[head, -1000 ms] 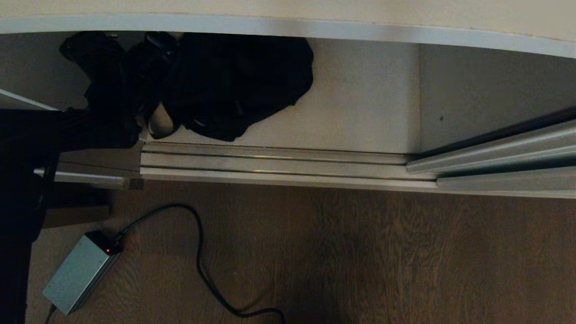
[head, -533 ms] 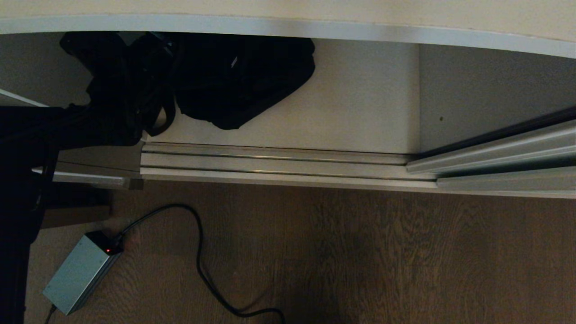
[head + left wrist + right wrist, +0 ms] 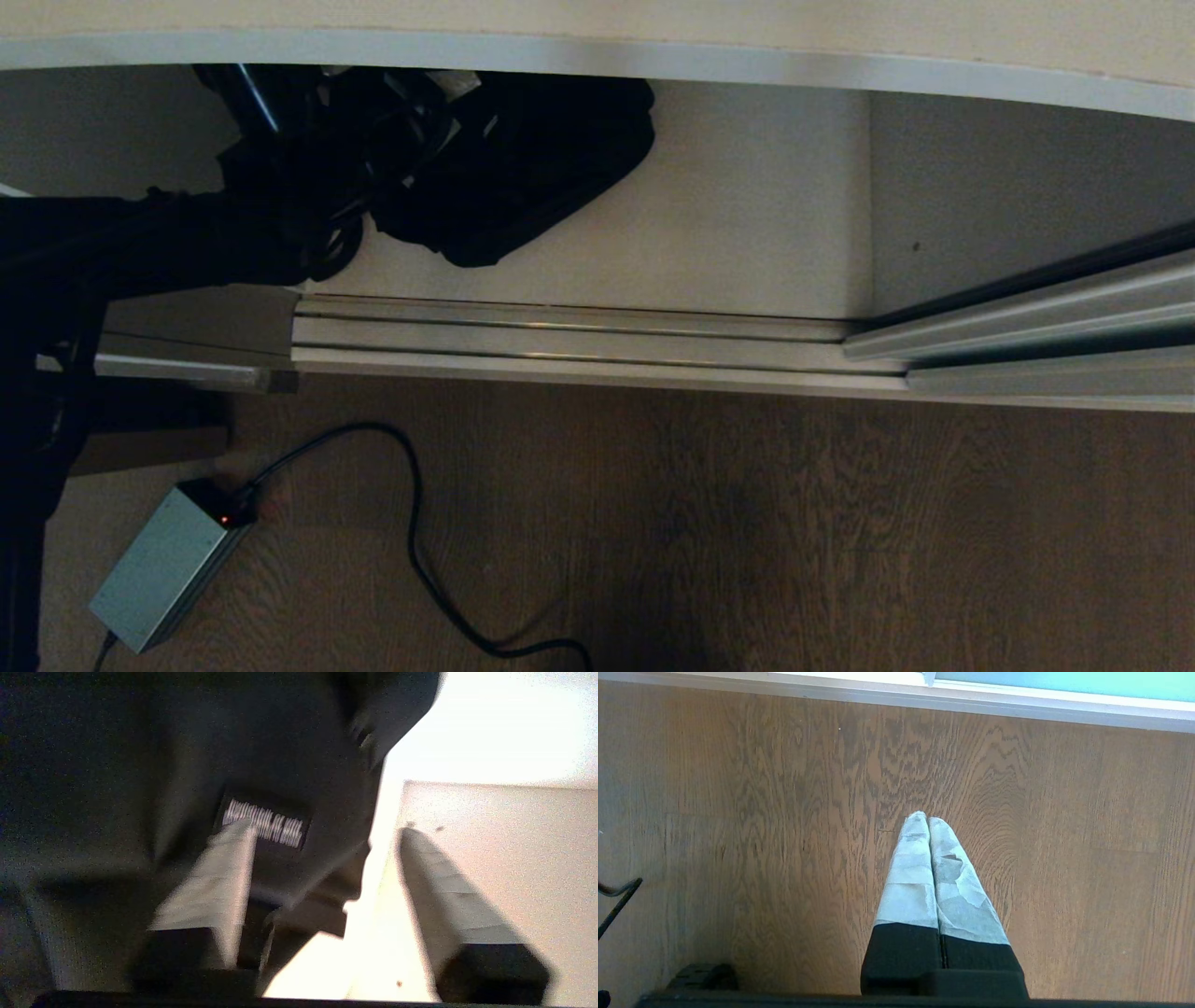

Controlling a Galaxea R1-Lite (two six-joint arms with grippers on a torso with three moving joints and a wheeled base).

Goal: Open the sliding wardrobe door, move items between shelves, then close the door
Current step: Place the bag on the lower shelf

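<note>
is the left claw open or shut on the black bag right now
Open. In the wrist view the left claw has its fingers spread apart: one lies against the black bag, the other over the bare shelf, nothing pinched between them.

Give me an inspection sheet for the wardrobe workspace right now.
Surface: off-white shelf, bare to the right of the bag.
Job's things: black fabric bag on the shelf, white-lettered label facing the left wrist camera; cushion not seen; sliding door pushed to the right, opening clear.
Clutter: grey power brick on the wooden floor.
Grippers: left gripper open at the bag, one finger in front of the fabric, nothing clamped; right gripper shut, empty, over the floor.
Cables: black cable looping from the brick.
Surroundings: ridged floor track.
</note>
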